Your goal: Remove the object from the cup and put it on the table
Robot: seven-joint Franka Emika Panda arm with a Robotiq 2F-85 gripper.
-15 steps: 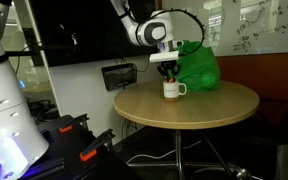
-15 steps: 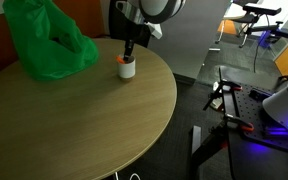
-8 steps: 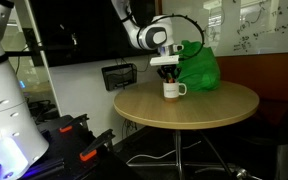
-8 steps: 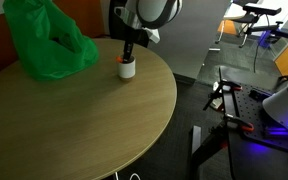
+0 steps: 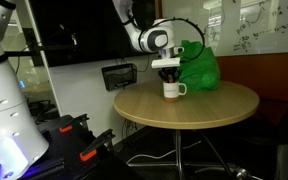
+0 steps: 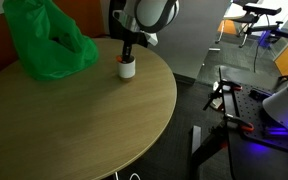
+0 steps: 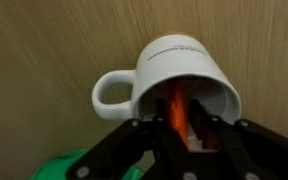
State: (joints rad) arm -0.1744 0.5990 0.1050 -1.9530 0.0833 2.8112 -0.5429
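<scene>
The white cup with a side handle stands on the round wooden table, next to a green bag. It also shows in an exterior view and fills the wrist view. The thin orange-red object stands upright inside the cup, and its top shows at the rim. My gripper is directly above the cup with its fingertips reaching into the mouth. The fingers are closed in on both sides of the object. It shows in both exterior views.
A large green bag lies on the table just behind the cup. A wide stretch of bare tabletop lies in front of the cup. Beyond the table edge are a monitor, cables and other equipment on the floor.
The gripper has sunk slightly lower over the cup. The cup and the bag have not moved.
</scene>
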